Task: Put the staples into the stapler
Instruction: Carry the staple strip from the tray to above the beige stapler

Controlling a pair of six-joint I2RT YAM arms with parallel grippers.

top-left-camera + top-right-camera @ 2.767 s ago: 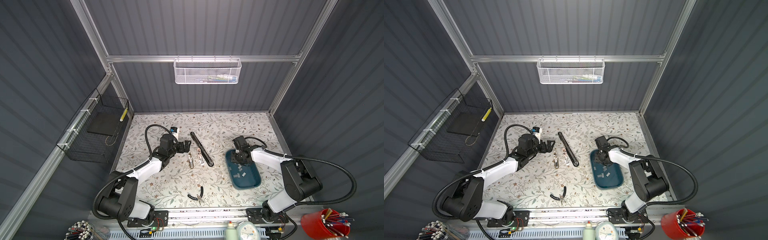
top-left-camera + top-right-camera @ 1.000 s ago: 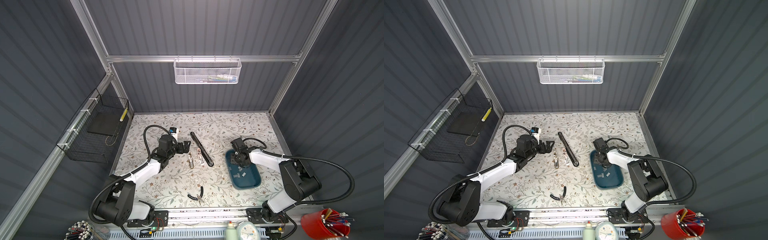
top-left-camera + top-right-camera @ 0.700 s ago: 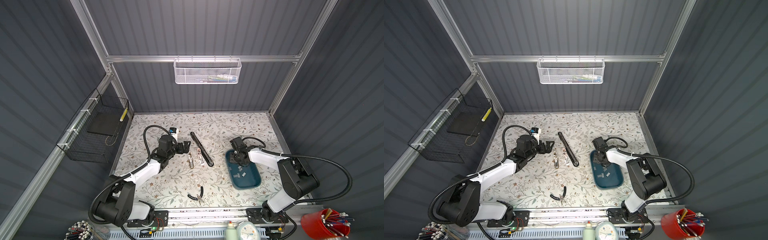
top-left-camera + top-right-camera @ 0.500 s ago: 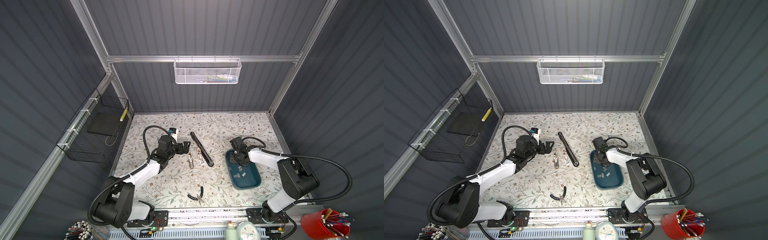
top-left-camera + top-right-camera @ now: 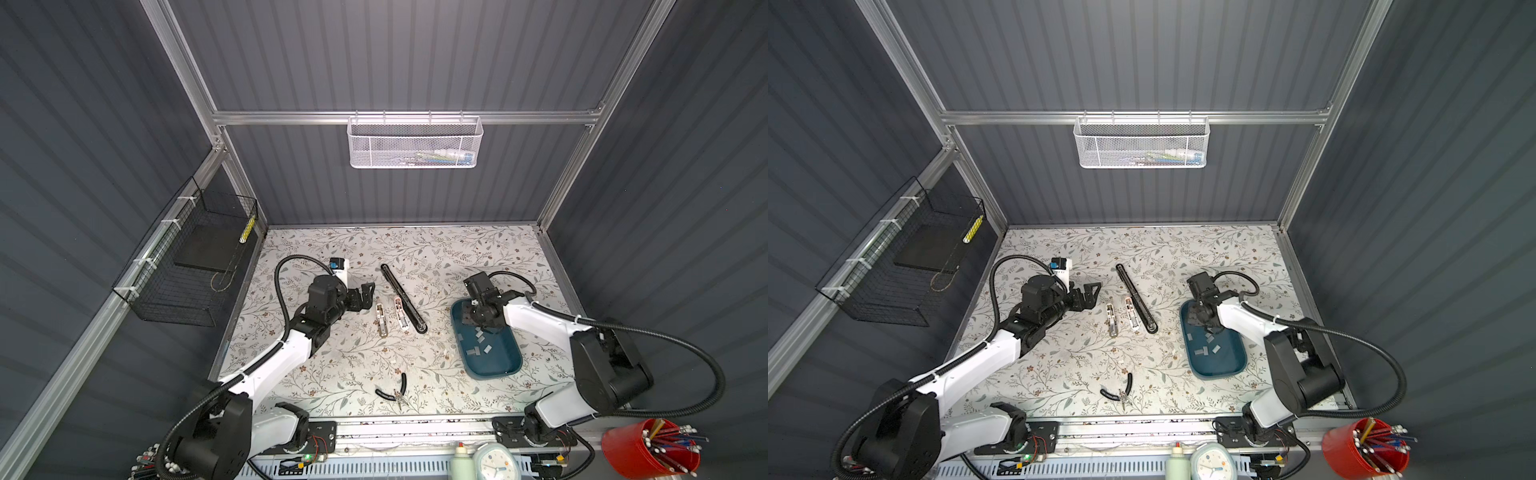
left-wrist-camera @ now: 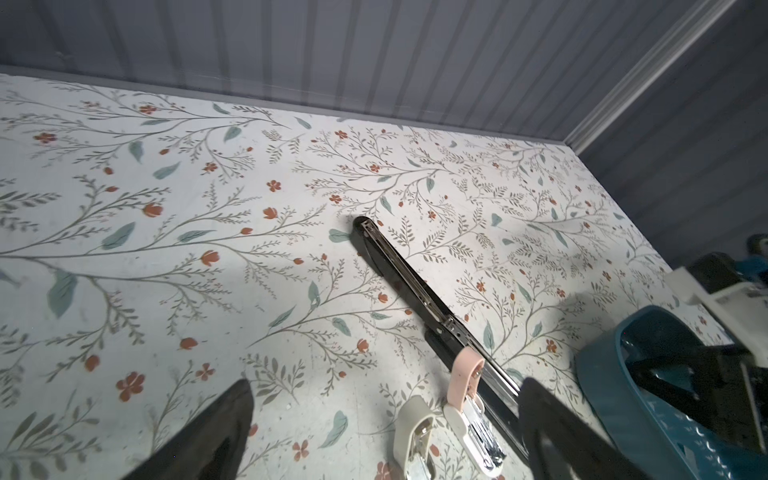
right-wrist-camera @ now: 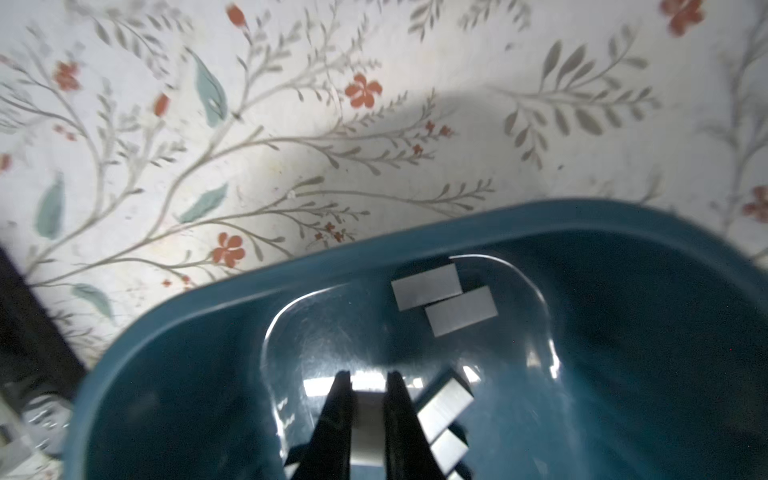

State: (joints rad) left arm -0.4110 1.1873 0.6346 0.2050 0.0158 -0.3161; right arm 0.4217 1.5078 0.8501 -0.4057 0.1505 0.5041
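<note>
Staple strip [image 7: 365, 432] between right gripper [image 7: 368, 376] tips, inside blue tray [image 7: 187, 316]

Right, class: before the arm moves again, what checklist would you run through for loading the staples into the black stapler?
1. Right gripper shut on a staple strip: ok.
2. Strip lifted clear of the teal tray: not ok, down inside it.
3. Black stapler lying opened out: ok.
4. Stapler's channel empty: cannot tell.
5. Left gripper open, holding nothing: ok.
</note>
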